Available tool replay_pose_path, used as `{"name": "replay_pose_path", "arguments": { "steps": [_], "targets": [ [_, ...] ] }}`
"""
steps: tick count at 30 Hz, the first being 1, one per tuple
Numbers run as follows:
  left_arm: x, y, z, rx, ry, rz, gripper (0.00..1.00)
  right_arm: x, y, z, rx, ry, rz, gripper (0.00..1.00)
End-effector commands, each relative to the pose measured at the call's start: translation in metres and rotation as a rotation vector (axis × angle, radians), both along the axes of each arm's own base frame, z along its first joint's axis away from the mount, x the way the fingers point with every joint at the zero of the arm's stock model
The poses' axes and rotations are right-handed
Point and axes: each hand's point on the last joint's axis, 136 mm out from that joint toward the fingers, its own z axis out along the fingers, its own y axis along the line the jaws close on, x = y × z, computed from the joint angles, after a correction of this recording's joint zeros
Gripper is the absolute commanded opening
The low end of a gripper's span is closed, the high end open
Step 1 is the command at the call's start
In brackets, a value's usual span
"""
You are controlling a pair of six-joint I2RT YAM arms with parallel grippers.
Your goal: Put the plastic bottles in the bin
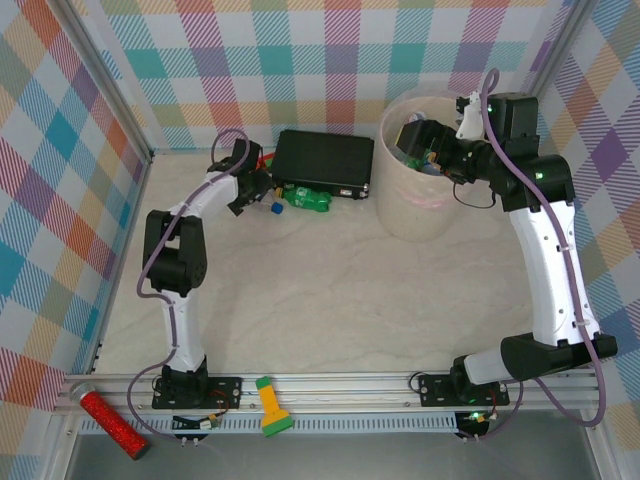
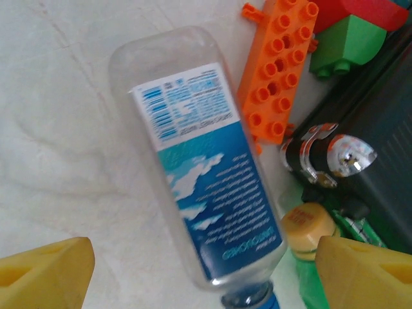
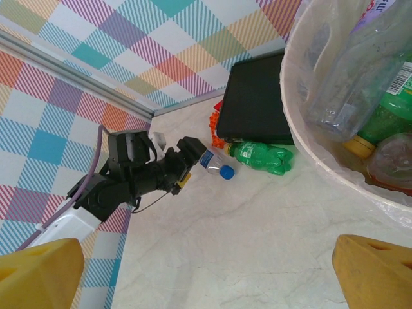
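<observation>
The left tool (image 2: 206, 273) stands wide, its yellow fingers (image 2: 45, 270) on either side of a clear bottle (image 2: 199, 187) lying on the counter (image 2: 64, 129), not gripping it. The left wrist view gives its blue cloud label and barcode, with print too blurred to read, and an orange brick (image 2: 277, 71) beside it. A green bottle (image 1: 305, 199) lies against the black case (image 1: 323, 160). The bag-lined bin (image 3: 291, 103) holds bottles (image 3: 347, 84): clear, green, brownish, seen from the right wrist. The right tool (image 3: 206, 277) hangs wide and empty at its rim.

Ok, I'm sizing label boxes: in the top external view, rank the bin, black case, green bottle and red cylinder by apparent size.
1. bin
2. black case
3. red cylinder
4. green bottle; the cylinder lies nearer the camera, so this last pair is unsure.
</observation>
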Motion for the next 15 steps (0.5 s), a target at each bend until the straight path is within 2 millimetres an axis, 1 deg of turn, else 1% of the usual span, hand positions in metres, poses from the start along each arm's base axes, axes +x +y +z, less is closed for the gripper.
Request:
{"name": "replay_pose_path", "arguments": {
  "steps": [1,5,7,12,15],
  "targets": [
    [0.012,0.007,-0.005,0.014,0.011,0.027,0.86,0.004,0.001,0.004,-0.014,-0.032,0.004,0.99],
    [0.015,0.004,-0.023,0.003,0.048,0.035,0.82,0.007,0.001,0.003,-0.016,-0.033,-0.002,0.99],
    [0.014,0.005,-0.029,0.006,0.061,0.042,0.78,0.008,0.0,0.003,-0.019,-0.032,-0.006,0.99],
    [0.009,0.005,-0.043,0.006,0.092,0.049,0.76,0.011,0.001,0.001,-0.021,-0.032,-0.007,0.99],
    [0.008,0.005,-0.048,0.004,0.101,0.045,0.68,0.013,0.004,-0.001,-0.012,-0.026,0.0,0.99]
  ]
}}
